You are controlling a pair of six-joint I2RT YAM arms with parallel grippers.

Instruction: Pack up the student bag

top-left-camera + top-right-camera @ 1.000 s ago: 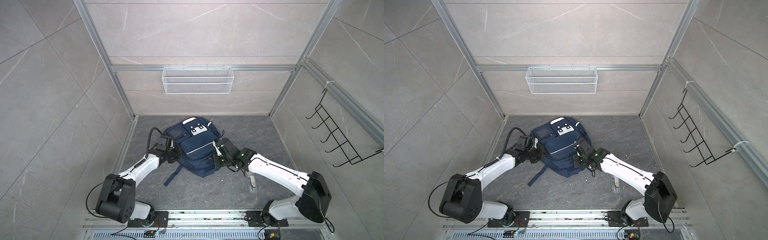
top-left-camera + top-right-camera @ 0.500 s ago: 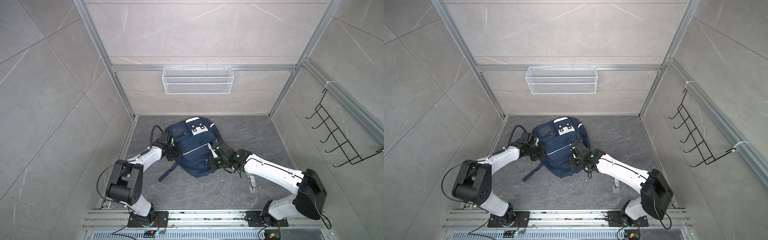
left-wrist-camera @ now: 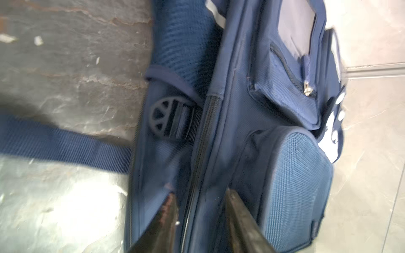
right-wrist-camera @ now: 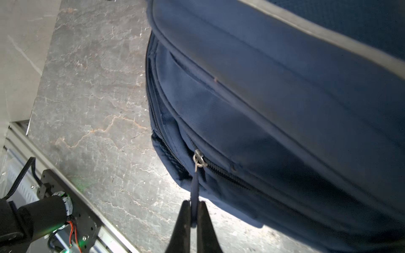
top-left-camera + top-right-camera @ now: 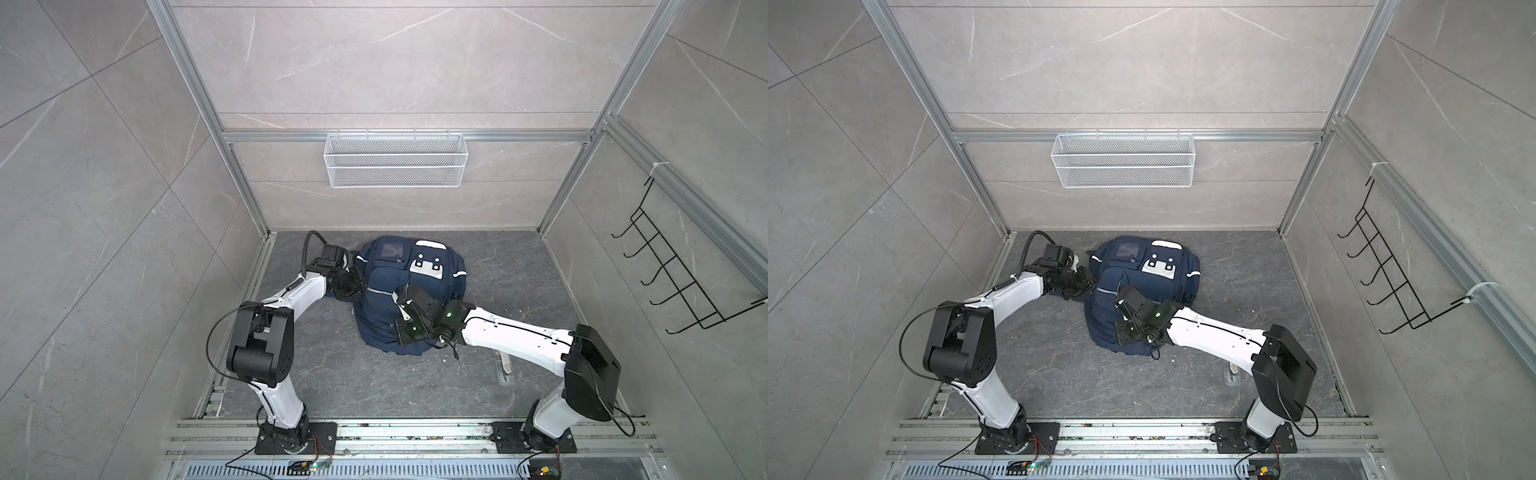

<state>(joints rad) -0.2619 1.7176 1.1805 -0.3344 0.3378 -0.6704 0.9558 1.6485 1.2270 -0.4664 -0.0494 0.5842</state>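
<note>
The student bag (image 5: pixel 386 316) (image 5: pixel 1142 282), a navy backpack with white patches, lies on the grey floor in both top views. My left gripper (image 5: pixel 357 286) (image 5: pixel 1090 286) is at its left side. In the left wrist view the left gripper (image 3: pixel 200 195) is open, its jaws astride the side zipper seam of the bag (image 3: pixel 241 98), near a black buckle (image 3: pixel 166 119). My right gripper (image 5: pixel 401 332) (image 5: pixel 1121 332) reaches over the bag's near end. The right wrist view shows the right gripper (image 4: pixel 194 203) shut on the blue zipper pull tab (image 4: pixel 194 186) below the metal slider (image 4: pixel 199 160).
A white wire basket (image 5: pixel 395 160) hangs on the back wall and a black hook rack (image 5: pixel 681 274) on the right wall. A clear flat ruler-like piece (image 5: pixel 505 365) lies on the floor under the right arm. A loose bag strap (image 3: pixel 65 142) trails across the floor.
The left gripper's jaws have parted from shut. The bag has turned, its white-patched top swinging right. The right gripper has moved left along the bag's near edge with the zipper pull.
</note>
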